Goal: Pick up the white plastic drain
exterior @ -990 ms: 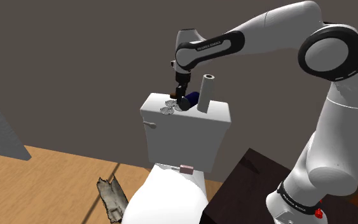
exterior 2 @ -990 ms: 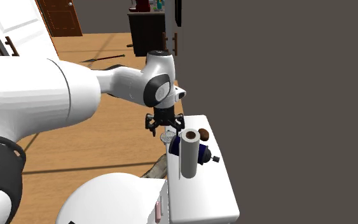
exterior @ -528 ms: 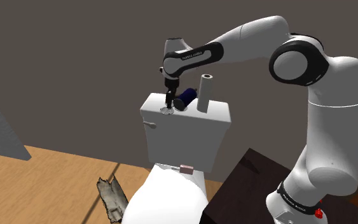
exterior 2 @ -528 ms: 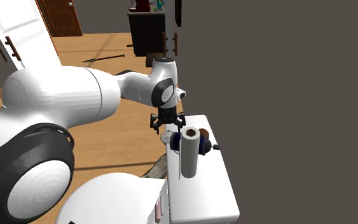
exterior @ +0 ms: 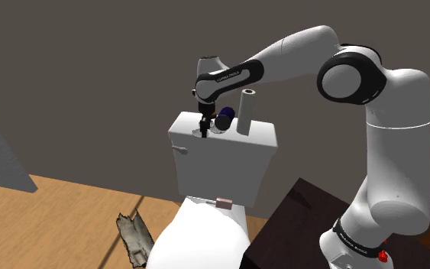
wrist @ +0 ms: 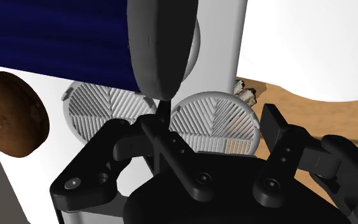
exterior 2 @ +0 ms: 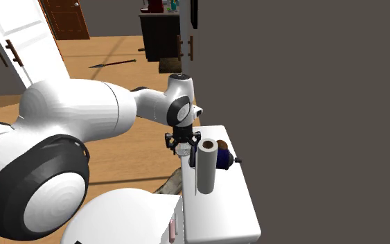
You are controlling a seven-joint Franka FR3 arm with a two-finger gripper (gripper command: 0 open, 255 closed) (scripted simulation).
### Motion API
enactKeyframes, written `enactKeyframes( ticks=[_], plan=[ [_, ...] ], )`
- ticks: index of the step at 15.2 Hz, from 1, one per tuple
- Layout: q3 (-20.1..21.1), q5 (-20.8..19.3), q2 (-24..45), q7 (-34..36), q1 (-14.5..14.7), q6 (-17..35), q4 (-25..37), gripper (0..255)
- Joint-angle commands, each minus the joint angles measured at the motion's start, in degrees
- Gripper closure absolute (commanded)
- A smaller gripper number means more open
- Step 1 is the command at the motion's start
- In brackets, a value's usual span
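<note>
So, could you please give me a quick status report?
Hand open, low over tank lid. Pale drain between fingers, ungripped. Second drain, blue cylinder close beside.

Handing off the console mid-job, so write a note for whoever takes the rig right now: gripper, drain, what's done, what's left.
Gripper: open, low over the toilet tank lid, its fingers on either side of one white ribbed drain, not clasping it.
Things: a second drain lies beside the first. A blue object, a brown round thing and an upright roll are close by on the lid.
Done: gripper placed at the drain.
Left: close on it and lift it clear.
</note>
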Motion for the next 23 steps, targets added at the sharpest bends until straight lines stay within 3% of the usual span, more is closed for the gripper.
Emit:
enactKeyframes(
  ticks=[1,9,23],
  plan=[
    [0.01,0.00,0.08,0.01,0.01,0.15,-0.16,255],
    [-0.02,0.01,0.09,-0.07,-0.05,-0.04,0.05,255],
    [-0.13,-0.23,-3.21,0.10,-0.02,-9.41,6.11,255]
  ],
)
